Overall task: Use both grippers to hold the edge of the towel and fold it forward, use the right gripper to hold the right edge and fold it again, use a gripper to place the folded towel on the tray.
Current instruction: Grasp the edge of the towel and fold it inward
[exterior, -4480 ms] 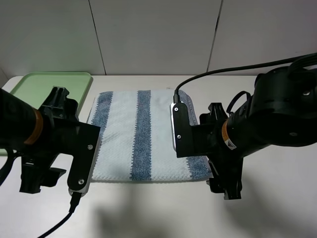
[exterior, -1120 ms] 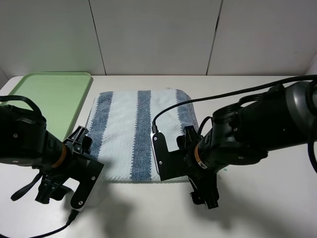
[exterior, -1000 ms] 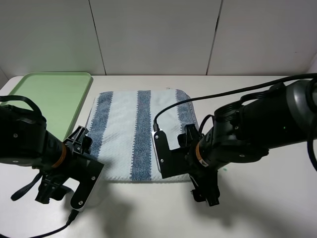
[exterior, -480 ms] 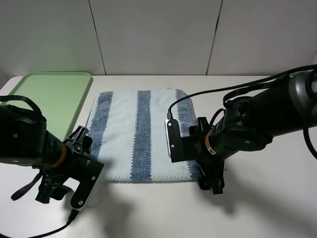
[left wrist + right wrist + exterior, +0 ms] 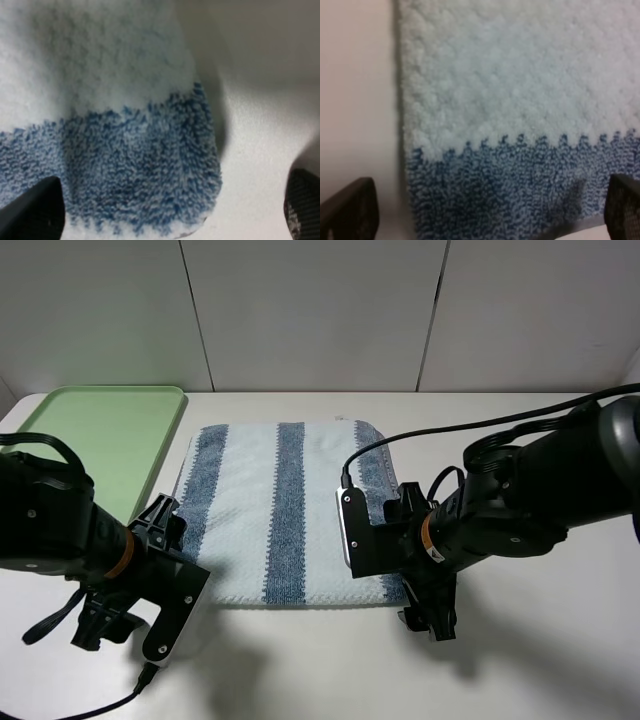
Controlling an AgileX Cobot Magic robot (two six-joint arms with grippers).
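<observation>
The right gripper (image 5: 428, 620) has been sliding outward along the near edge (image 5: 300, 602) of the towel (image 5: 285, 510). It started higher up and is now hanging low over the near right corner. The left gripper (image 5: 95, 625) has come down to the near left corner.

Both grippers are standing wide open and gripping nothing. In the right wrist view, the fingers (image 5: 347, 212) are showing dark at either side of the picture. The towel corner, with its blue end stripe, is lying between them, not yet pinched. The left wrist view is showing much the same: a rounded blue corner is lying between spread fingers, with bare table (image 5: 260, 125) beside it.

The towel itself is lying flat and unfolded on the table, stripes running away from the robot. Its left side is resting just beside the green tray (image 5: 100, 430), which is holding nothing.

This shift seems to be finishing the line-up for the first fold, since each gripper is now bracketing one near corner. The next move is probably a short drop and a squeeze on the edge at both corners together. Then both would lift and carry the cloth toward the far edge. The pile looks thick and soft, so a shallow pinch may be risking a slip at one corner and a crooked fold.
</observation>
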